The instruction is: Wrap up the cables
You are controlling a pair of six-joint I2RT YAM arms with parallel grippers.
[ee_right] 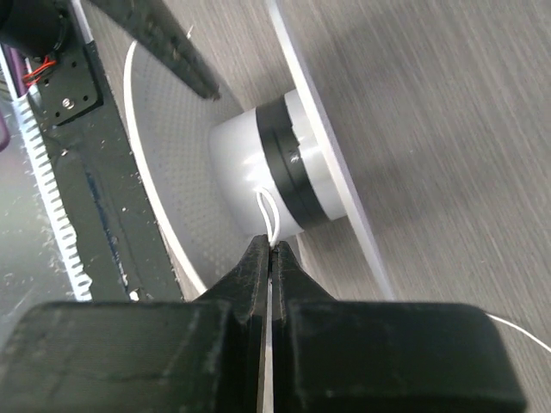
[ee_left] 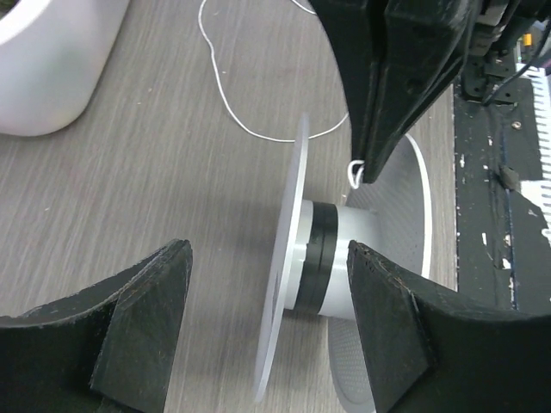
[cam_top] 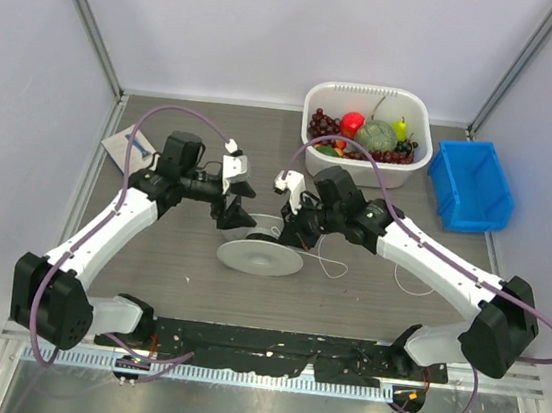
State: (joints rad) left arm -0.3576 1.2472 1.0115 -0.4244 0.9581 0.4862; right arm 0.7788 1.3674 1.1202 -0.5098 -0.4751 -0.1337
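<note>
Just starting | we are clamping the cable (ee_right: 268,209) end in the right gripper (ee_right: 271,251) beside the hub of the spool (ee_right: 245,163) | left gripper (ee_left: 269,262) gaping around the spool | rest lying loose on the desk (ee_left: 129,189), unwound

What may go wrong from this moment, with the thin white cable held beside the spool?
1. The right gripper pinches only a small loop of the cable at its very tips, so it may slip out.
2. The left gripper is open, not clamping the spool, so a pull may roll it.
3. Slack cable lying beyond may tangle.
</note>
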